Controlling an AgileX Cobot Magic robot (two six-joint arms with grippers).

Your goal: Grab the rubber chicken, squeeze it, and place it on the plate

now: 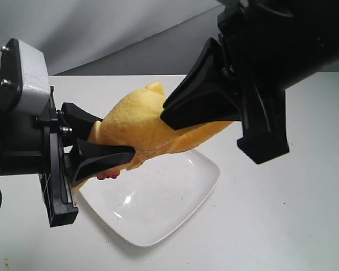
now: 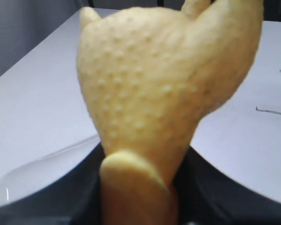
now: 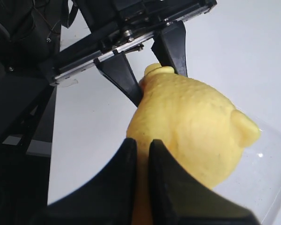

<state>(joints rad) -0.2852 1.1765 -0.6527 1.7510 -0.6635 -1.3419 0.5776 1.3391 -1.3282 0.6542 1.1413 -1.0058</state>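
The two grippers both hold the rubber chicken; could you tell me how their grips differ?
The left gripper reaches in from the side and clamps a thick part of the rubber chicken, jaws well apart. The right gripper reaches down from above and pinches a thin part, jaws nearly together. Both are shut on it, above the plate.

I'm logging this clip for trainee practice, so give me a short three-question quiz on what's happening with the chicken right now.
1. True or false: the rubber chicken rests flat on the plate.
2. Of the left claw and right claw, which is shut on the chicken? A) left only B) right only C) both
3. Fill in: the chicken is held ___ the plate.
Key: 1 false; 2 C; 3 above.
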